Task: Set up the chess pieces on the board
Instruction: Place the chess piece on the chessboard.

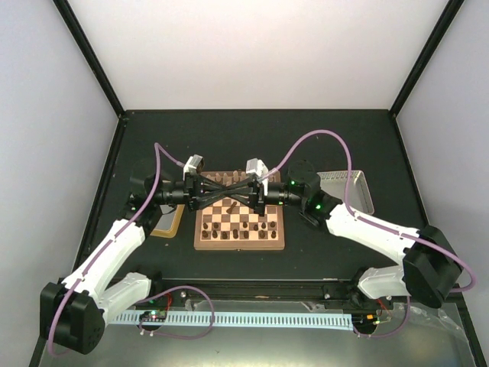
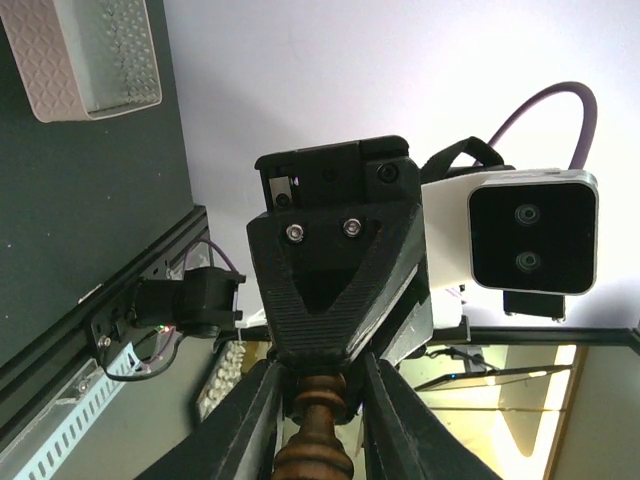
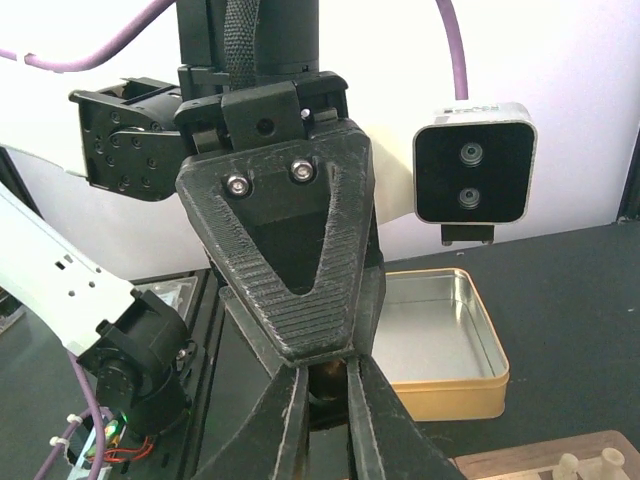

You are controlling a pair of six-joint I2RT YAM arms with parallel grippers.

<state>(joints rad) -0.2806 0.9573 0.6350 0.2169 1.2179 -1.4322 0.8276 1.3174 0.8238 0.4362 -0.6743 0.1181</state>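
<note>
The board lies mid-table with several dark chess pieces on its squares. Both grippers meet tip to tip above its far half. In the left wrist view my left gripper is shut on a dark brown turned piece, whose top reaches up to the other gripper's ribbed finger. In the right wrist view my right gripper is shut on the rounded end of the same dark piece. From above, the left gripper and right gripper hide that piece. Pale pieces stand on the board's corner.
A gold-rimmed tin tray lies beside the board on its left, partly under the left arm. A grey box sits right of the board, seen too from the left wrist. A cable duct runs along the near edge.
</note>
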